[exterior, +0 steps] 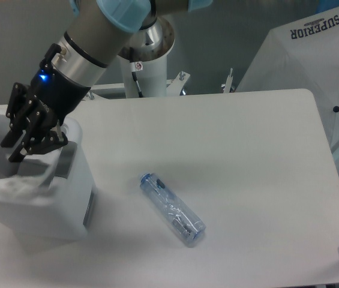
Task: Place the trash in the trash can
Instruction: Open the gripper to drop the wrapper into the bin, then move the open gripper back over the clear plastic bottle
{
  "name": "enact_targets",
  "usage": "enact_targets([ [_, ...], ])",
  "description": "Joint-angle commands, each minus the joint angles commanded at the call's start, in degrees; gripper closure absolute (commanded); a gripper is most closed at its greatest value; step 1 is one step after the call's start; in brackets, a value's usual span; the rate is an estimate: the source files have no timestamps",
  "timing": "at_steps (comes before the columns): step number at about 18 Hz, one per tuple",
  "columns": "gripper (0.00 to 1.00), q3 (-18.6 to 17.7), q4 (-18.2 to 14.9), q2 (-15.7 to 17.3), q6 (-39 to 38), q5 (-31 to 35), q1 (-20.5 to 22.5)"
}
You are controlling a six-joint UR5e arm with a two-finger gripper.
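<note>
While poised over the trash can point(43, 210), hand point(12, 150) fingers spread, empty, white packet point(13, 186) below, bottle point(172, 209) on table point(247, 168).

Visible here: 1 crushed clear bottle point(171, 209) with 1 blue cap, 1 white trash can point(37, 204) holding 1 pale crumpled packet point(13, 183), 1 white table point(235, 168), 1 robot arm with 1 black gripper point(14, 150), and 1 white umbrella point(313, 66) at the right.
</note>
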Motion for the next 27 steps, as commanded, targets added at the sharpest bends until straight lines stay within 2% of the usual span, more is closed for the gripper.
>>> enact_targets([
  [2, 0.00, 0.3, -0.3, -0.2, -0.2, 0.1, 0.9],
  [7, 0.00, 0.5, -0.4, -0.8, -1.8, 0.2, 8.3],
  [10, 0.00, 1.5, -0.4, -3.2, -4.0, 0.1, 11.6],
  [16, 0.00, 4.9, -0.4, -9.4, -14.6, 0.1, 17.0],
  [19, 0.00, 4.7, -0.8, -11.9, -18.1, 1.0, 18.4],
  [24, 0.00, 4.3, -1.1, -15.9, -21.2, 9.8, 17.9],
  [27, 0.00, 5.0, -1.0, -17.8, -26.2, 12.2, 17.2],
])
